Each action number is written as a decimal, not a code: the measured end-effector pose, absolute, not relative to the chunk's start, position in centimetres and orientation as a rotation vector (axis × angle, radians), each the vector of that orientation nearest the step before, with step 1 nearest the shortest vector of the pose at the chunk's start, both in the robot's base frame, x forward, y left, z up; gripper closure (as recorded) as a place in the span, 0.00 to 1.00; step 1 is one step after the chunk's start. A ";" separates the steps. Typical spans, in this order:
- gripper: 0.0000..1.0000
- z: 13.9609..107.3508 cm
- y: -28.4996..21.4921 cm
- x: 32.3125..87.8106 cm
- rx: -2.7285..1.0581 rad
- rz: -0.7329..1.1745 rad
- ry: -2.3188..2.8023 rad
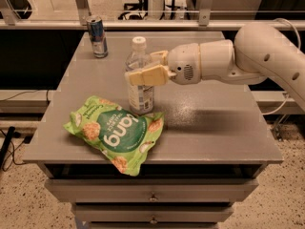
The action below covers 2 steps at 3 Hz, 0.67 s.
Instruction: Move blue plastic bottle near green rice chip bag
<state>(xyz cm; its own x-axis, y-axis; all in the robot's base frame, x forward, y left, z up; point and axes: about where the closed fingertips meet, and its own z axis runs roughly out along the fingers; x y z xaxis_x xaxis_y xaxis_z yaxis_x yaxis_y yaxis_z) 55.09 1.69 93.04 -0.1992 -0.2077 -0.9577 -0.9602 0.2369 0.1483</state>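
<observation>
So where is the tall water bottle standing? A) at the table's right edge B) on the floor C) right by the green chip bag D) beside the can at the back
C: the blue plastic bottle stands upright on the table with its base at the green rice chip bag's top edge, the gripper open around its middle; the can is far back.

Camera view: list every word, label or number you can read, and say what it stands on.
"lang", roughly: big white tilted letters on the green rice chip bag; its small print is too blurred to read.
Label of the blue plastic bottle: too blurred to read.
Markings on the can: unreadable.
The gripper, fingers open around the bottle's middle: no text.
</observation>
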 end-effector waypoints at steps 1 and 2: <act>0.16 93.1 1.7 55.1 -1.116 1.049 1.608; 0.00 93.1 -0.4 55.7 -1.123 1.018 1.641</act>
